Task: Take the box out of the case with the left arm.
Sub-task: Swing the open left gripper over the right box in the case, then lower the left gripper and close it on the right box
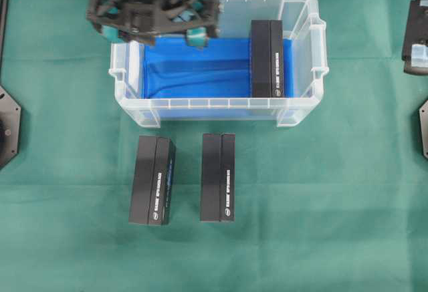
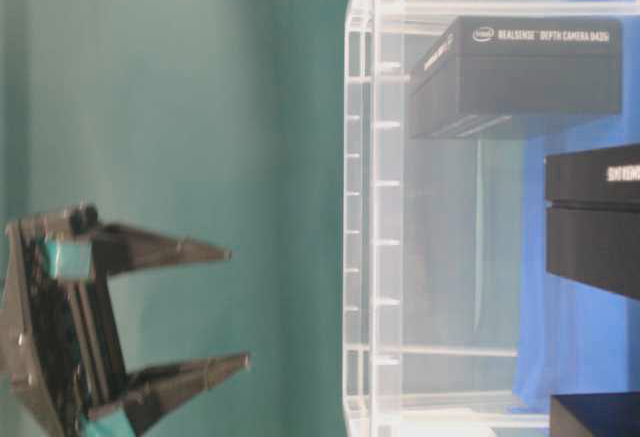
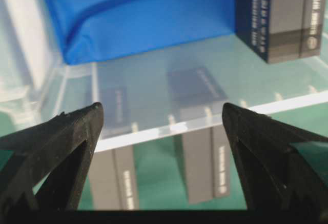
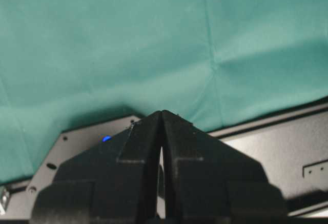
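Observation:
The case (image 1: 130,101) is a clear plastic bin lined with blue cloth (image 1: 194,68). One black box (image 1: 267,58) stands inside at its right end, also seen in the table-level view as the box (image 2: 520,77) behind the case wall (image 2: 370,207). My left gripper (image 1: 154,35) hovers above the case's back left corner, clear of the rim, open and empty. Its teal pads (image 1: 197,37) are wide apart. The left wrist view looks past the open left gripper (image 3: 161,111) at the cloth (image 3: 138,19) and box (image 3: 279,16). My right gripper (image 4: 162,114) is shut on nothing.
Two more black boxes (image 1: 152,180) (image 1: 218,177) lie side by side on the green cloth in front of the case. The right arm (image 1: 416,35) rests at the table's right edge. Black base plates (image 1: 8,128) sit at both side edges.

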